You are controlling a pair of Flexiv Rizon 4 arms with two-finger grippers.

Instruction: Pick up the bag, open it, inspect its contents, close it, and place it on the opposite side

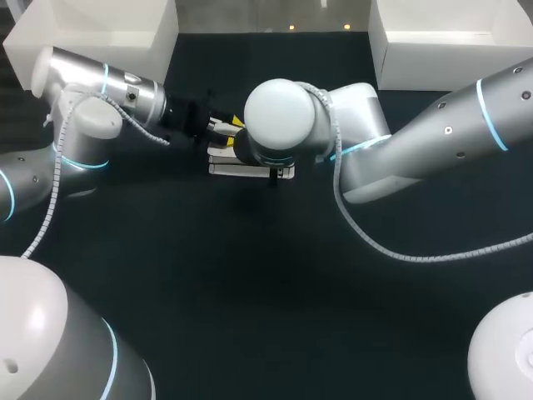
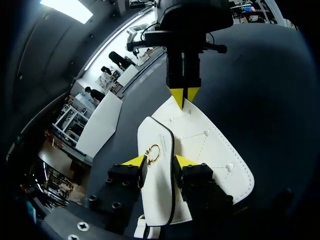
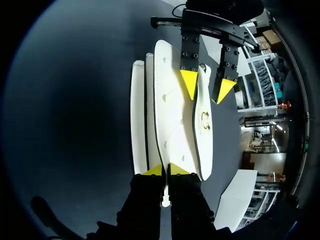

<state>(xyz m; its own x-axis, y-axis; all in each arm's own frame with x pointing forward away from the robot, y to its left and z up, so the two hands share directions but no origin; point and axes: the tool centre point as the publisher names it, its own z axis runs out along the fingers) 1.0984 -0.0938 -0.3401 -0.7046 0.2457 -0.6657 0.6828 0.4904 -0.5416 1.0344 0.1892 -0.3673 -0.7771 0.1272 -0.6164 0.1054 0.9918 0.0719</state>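
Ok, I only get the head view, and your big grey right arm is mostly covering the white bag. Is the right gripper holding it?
Observer: Yes. The left wrist view shows the right gripper pinched shut on the far edge of the flat white leather bag.
Operator: And where's the left one?
Observer: The left gripper is at the bag's black-edged white flap, at the opposite end from the right one.
Operator: Is there anything shiny on it?
Observer: A small gold ring clasp sits on that flap.

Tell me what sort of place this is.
Probably a robotics lab bench: left arm and right arm over a dark table, left tool and right tool both clamping a white bag.
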